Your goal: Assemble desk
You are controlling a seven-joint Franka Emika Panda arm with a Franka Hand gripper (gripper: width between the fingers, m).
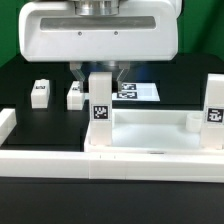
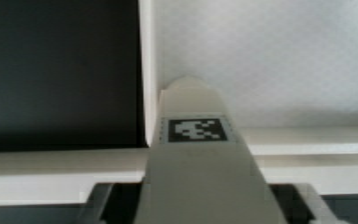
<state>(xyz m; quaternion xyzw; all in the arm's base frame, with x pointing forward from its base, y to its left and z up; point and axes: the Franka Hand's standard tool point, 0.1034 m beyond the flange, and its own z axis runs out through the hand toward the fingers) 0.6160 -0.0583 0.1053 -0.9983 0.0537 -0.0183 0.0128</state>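
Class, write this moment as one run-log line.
step: leg upright at tabletop corner | gripper: shut on leg | loose legs: two

The tool [image 1: 100,80] points straight down, clamped on a leg [image 1: 101,105]

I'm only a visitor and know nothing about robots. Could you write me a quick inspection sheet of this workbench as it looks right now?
Surface: black table, white border rails along its edges.
Job's things: tabletop lying flat; mounted leg standing at its corner on the exterior view's right; upright leg at the opposite corner; first loose leg and second loose leg behind.
Clutter: nothing seen.
Grippers: gripper closed on the upright leg.
Cables: nothing seen.
Surroundings: marker board at the back; green backdrop beyond.
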